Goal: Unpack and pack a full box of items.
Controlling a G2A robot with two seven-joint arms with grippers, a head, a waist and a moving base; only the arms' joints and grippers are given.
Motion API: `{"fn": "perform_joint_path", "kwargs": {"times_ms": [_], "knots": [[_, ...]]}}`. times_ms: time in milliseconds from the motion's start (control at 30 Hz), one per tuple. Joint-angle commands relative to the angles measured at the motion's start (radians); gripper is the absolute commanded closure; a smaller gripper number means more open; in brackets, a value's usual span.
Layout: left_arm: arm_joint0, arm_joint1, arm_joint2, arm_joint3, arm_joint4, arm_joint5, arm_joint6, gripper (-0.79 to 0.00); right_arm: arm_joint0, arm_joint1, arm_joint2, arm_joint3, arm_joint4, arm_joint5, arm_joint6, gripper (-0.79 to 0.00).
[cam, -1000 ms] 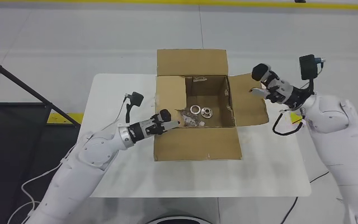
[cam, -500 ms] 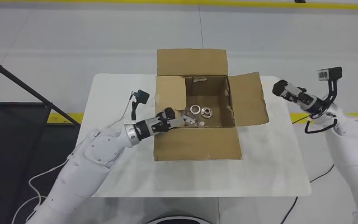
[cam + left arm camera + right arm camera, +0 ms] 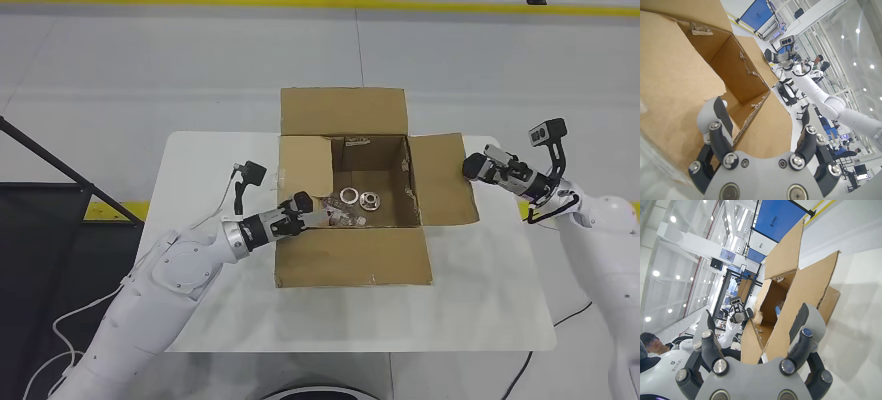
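An open cardboard box (image 3: 355,262) stands mid-table with three flaps spread and the left one folded inward. Inside lie two metal rings (image 3: 359,199) and a crumpled clear plastic wrap (image 3: 332,210). My left gripper (image 3: 299,209) is at the box's left wall, beside the inward-leaning left flap (image 3: 305,165). Seen from the left wrist, this gripper (image 3: 763,113) is open, its fingers on either side of a cardboard edge without clamping it. My right gripper (image 3: 472,165) hovers at the outer edge of the right flap (image 3: 445,185). In the right wrist view it (image 3: 755,321) is open and empty, facing the box (image 3: 810,283).
The white table (image 3: 200,180) has bare room to the left, right and front of the box. A black frame and a yellow floor mark (image 3: 105,210) lie off the table's left side.
My right gripper swung away from the right flap's far corner out to the right, then came back to the flap's outer edge. The left gripper shifted slightly at the box's left wall.
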Motion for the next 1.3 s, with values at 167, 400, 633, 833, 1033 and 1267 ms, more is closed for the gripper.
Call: {"fn": "perform_joint_path", "kwargs": {"times_ms": [167, 400, 633, 833, 1033, 1267], "knots": [[0.012, 0.000, -0.013, -0.007, 0.000, -0.001, -0.005, -0.785, 0.009, 0.003, 0.016, 0.045, -0.010, -0.038, -0.038, -0.785], [0.010, -0.003, -0.015, -0.009, 0.002, -0.003, -0.012, -0.785, 0.008, -0.010, -0.009, 0.047, -0.003, 0.024, 0.024, -0.785], [0.007, -0.006, -0.015, -0.005, 0.004, -0.001, -0.020, -0.785, 0.014, -0.025, -0.012, -0.016, 0.048, 0.047, 0.047, -0.785], [0.006, -0.008, -0.016, -0.001, 0.004, -0.002, -0.022, -0.785, -0.002, -0.016, 0.019, -0.111, 0.076, 0.045, 0.046, -0.785], [0.006, -0.008, -0.016, -0.001, 0.004, -0.002, -0.022, -0.785, -0.002, -0.016, 0.019, -0.111, 0.076, 0.045, 0.046, -0.785], [0.006, -0.008, -0.016, -0.001, 0.004, -0.002, -0.022, -0.785, -0.002, -0.016, 0.019, -0.111, 0.076, 0.045, 0.046, -0.785]]}}
